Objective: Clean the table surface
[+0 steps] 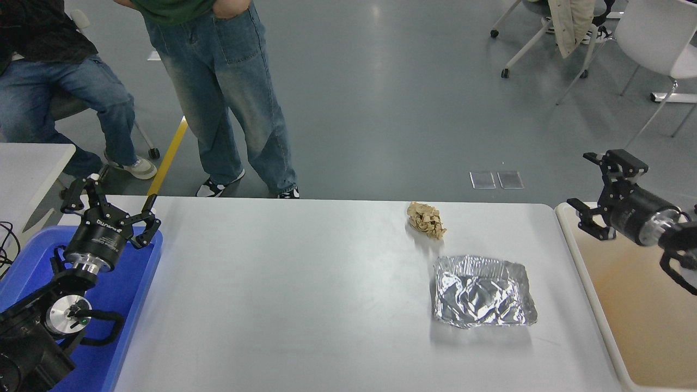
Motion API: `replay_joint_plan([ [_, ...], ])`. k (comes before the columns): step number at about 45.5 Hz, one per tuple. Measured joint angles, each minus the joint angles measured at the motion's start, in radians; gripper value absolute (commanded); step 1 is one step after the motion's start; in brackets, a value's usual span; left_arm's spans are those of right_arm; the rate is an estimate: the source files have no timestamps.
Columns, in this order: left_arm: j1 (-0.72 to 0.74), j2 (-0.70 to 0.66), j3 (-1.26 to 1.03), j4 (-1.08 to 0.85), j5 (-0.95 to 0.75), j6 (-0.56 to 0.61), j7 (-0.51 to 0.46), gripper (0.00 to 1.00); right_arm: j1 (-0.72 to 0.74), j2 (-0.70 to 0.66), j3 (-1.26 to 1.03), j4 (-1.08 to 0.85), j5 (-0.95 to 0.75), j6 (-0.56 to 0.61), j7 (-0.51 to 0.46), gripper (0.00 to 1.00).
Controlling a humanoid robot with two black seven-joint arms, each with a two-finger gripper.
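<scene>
The white table surface [283, 294] fills the lower middle of the head view. A crumpled brown paper ball [426, 219] lies near its far edge at the right. A crushed silver foil tray [482, 291] lies in front of the ball. My right gripper [591, 182] is open and empty, raised over the far left corner of the beige bin [631, 305], well to the right of both items. My left gripper [109, 209] is open and empty, parked over the blue tray [130, 305] at the lower left.
A person in jeans [228, 98] stands at the table's far side and another [65, 103] sits at the far left. A smaller white table [27, 163] shows at the left edge. Chairs [648, 43] stand at the far right.
</scene>
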Motion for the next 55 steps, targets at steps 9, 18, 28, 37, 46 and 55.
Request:
replay_joint_plan([
  [9,0.000,0.000,0.000,0.000,0.000,-0.001,0.000,1.00,-0.090,0.006,0.090,0.107,0.005,-0.016,0.061,1.00],
  [18,0.000,0.000,0.000,0.000,0.000,-0.002,0.000,1.00,-0.193,0.018,0.148,0.195,0.008,-0.070,0.122,1.00],
  [28,0.000,0.000,0.000,0.000,0.000,-0.002,0.000,1.00,-0.292,0.027,0.178,0.256,0.007,-0.155,0.154,1.00],
  [37,0.000,0.000,0.000,0.000,0.000,-0.002,0.000,1.00,-0.372,0.030,0.195,0.315,0.000,-0.193,0.165,1.00],
  [46,0.000,0.000,0.000,0.000,0.000,-0.002,0.000,1.00,-0.410,0.049,0.213,0.339,-0.007,-0.230,0.174,1.00],
  [55,0.000,0.000,0.000,0.000,0.000,-0.003,0.000,1.00,-0.422,0.061,0.216,0.343,-0.010,-0.249,0.176,1.00],
])
